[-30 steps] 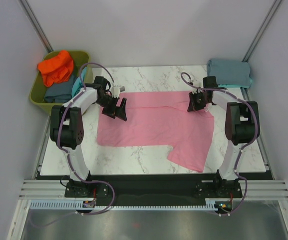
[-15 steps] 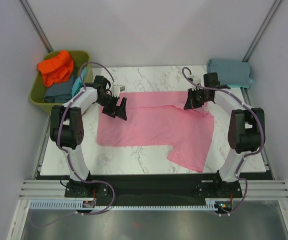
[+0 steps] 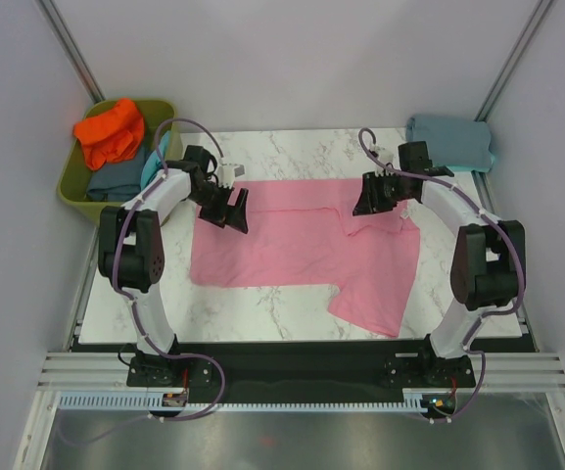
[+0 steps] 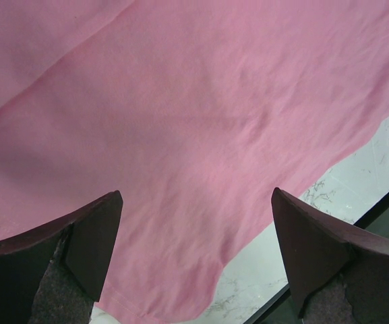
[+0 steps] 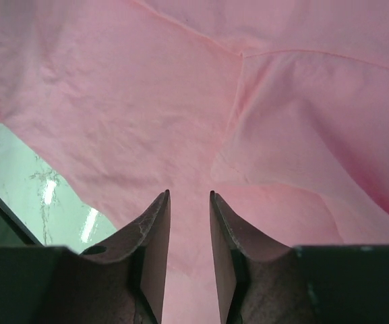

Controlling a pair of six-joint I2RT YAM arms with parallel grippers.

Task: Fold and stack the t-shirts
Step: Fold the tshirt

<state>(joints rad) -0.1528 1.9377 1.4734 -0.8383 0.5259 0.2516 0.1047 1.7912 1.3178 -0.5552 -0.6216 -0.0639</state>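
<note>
Right, the worktop point(image 3: 292, 147) is a white marble-patterned slab inside a booth of pale, plain walls, with a slanted metal post point(image 3: 67, 44) in the far left corner and another point(image 3: 512, 59) in the far right. A black strip point(image 3: 302, 357) runs along the near edge, where both arm bases are bolted, with a metal rail in front of it.

The pink t-shirt point(image 3: 302, 245) lies spread flat across the middle of the slab. One flap reaches down toward the near right edge, and there is a creased fold on its far right side. Bare marble shows on every side of it.

My left tool point(image 3: 228, 213) hangs over the shirt's far left corner. In its wrist view the fingers point(image 4: 93, 250) stand wide apart with only pink cloth below them and nothing between them. My right tool point(image 3: 370, 201) sits over the creased fold. Its wrist view shows the fingers point(image 5: 150, 250) parted by just a narrow slit, and I see cloth below the slit but nothing gripped.

An olive-green tub point(image 3: 71, 191) sits off the slab's far left corner. In it are an orange t-shirt point(image 3: 109, 132) heaped on top, a slate-blue t-shirt point(image 3: 116, 181) beneath and a turquoise t-shirt point(image 3: 152, 168) at the right edge. A grey-blue t-shirt point(image 3: 448, 142) lies folded on the far right corner of the slab.
</note>
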